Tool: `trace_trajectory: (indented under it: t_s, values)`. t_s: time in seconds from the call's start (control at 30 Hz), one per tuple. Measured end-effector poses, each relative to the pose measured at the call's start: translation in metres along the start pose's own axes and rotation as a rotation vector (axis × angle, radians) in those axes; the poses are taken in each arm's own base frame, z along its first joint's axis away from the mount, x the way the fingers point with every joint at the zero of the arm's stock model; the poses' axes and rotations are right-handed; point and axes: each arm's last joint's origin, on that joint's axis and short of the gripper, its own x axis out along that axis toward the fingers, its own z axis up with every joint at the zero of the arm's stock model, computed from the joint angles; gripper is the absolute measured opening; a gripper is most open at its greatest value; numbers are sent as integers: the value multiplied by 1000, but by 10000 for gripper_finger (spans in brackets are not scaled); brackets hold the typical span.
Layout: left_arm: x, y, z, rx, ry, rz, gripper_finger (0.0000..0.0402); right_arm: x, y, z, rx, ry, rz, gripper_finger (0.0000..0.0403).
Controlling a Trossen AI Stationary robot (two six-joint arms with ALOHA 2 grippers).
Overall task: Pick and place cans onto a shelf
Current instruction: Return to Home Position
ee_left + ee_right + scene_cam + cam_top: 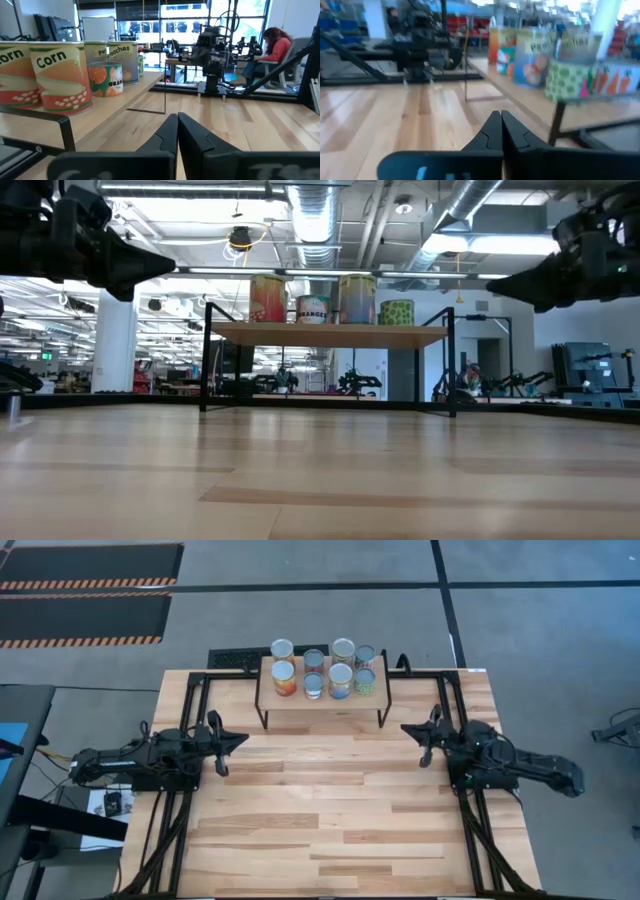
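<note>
Several cans with silver tops and coloured labels stand upright in two rows on the shelf, a light wood platform on thin black legs at the table's far middle. They show also in the low view as cans on the shelf. My left gripper is shut and empty, pointing level toward the table's right, over the left side. My right gripper is shut and empty, pointing level toward the table's left, over the right side. Both are clear of the shelf.
The wooden tabletop spreads bare between the arms and toward the near edge. Black frame rails run along both sides. A person sits at a desk beyond the table.
</note>
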Motion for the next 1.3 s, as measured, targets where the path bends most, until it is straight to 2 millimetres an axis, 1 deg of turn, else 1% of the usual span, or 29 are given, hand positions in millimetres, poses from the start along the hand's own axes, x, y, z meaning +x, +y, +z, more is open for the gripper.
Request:
trace_trajectory:
  t_s: [0.2, 0.33, 0.43, 0.63, 1.3]
  values:
    - [1, 0, 0, -8, 6, -7, 0, 2, -4, -4, 35, 50, -25, 34]
    - [1, -1, -2, 22, 23, -13, 0, 3, -4, -6, 122, 67, -32, 49]
    - [2, -1, -3, 27, 30, -13, 0, 3, -4, -6, 160, 69, -32, 51]
    - [2, -1, -3, 1, 31, -13, 0, 3, -4, -6, 160, 70, -33, 53]
    - [2, -1, -3, 0, 31, -13, 0, 3, -4, -7, 162, 73, -33, 54]
